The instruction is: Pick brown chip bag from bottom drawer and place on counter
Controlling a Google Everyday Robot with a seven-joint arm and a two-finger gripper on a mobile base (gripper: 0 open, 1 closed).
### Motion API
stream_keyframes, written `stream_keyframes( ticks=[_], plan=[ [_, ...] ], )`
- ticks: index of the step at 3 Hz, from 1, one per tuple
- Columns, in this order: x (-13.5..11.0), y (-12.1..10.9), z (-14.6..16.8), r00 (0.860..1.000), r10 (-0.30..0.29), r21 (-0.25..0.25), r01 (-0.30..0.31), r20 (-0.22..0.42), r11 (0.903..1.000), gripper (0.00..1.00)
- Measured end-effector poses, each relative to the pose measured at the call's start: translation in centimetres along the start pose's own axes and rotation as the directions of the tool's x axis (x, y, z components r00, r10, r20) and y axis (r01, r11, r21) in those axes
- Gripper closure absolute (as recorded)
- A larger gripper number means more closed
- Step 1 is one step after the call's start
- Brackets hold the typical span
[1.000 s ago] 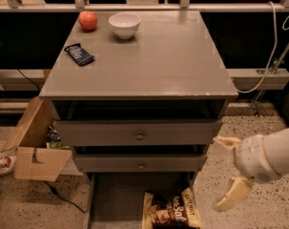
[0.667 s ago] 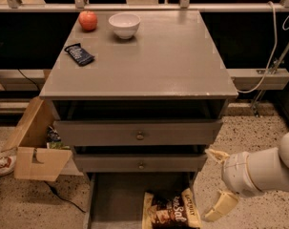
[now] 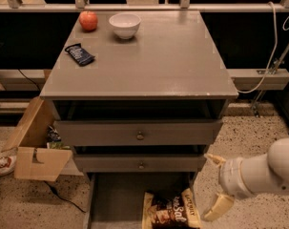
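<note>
Dim warm light comes from above, with soft glare on the counter (image 3: 149, 66) and deep shadow beneath. The spread gripper (image 3: 207, 187) at lower right shines pale.

Bottom of brown chip bag (image 3: 171, 213), beside tool (image 3: 207, 187), off-frame

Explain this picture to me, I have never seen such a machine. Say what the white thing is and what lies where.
The white thing at the right is a robot arm. Its gripper, two tan fingers spread open, hangs to the right of the open bottom drawer and holds nothing. The single camera looks down at a grey drawer cabinet from the front. A brown chip bag lies in that drawer. On the counter sit a red apple, a white bowl and a dark blue packet. A cardboard box stands at the left.
</note>
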State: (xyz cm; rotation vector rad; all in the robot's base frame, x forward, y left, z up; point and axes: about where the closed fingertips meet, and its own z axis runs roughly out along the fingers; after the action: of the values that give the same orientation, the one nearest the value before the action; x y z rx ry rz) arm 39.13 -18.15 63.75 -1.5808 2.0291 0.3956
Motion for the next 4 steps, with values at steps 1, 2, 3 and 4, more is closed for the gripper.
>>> stream_keyframes(
  ticks=[1,2,3,4],
  plan=[
    [3.7,-1.1,3.6,0.999,-0.019,0.017,0.020,-0.030,0.9997,0.00],
    [7.7,-2.2,7.5,0.998,-0.018,0.032,0.020,-0.066,0.9993,0.00],
    [11.6,-2.9,10.5,0.997,0.008,0.027,-0.006,-0.072,0.9996,0.00],
    [15.3,-3.2,14.7,0.998,0.069,-0.006,-0.069,-0.008,0.9976,0.00]
  ],
)
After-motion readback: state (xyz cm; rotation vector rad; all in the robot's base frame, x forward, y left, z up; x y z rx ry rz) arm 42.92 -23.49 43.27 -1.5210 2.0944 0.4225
